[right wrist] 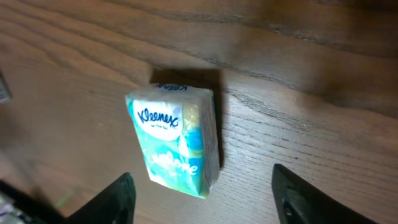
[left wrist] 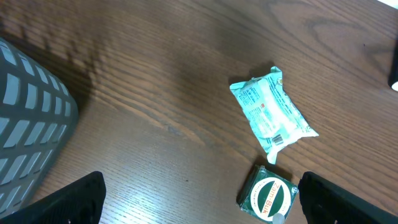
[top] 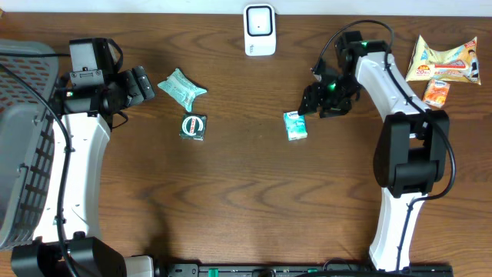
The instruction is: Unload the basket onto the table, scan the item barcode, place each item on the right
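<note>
A small Kleenex tissue pack [top: 295, 125] [right wrist: 174, 140] lies flat on the wooden table. My right gripper [top: 311, 102] [right wrist: 205, 208] hovers just above and beside it, open, both dark fingers [right wrist: 118, 202] clear of the pack. The white scanner [top: 260, 29] stands at the table's far edge, centre. My left gripper [top: 146, 83] [left wrist: 205, 208] is open and holds nothing; it is left of a teal wipes packet [top: 181, 87] [left wrist: 272, 112] with a small barcode near its lower end. A green Zam-Buk tin [top: 193, 127] [left wrist: 268, 199] lies beside its right finger.
A grey mesh basket [top: 23, 154] [left wrist: 25, 124] fills the left edge of the table. A yellow snack bag [top: 444, 60] and a small orange packet [top: 437, 92] lie at the far right, behind the right arm.
</note>
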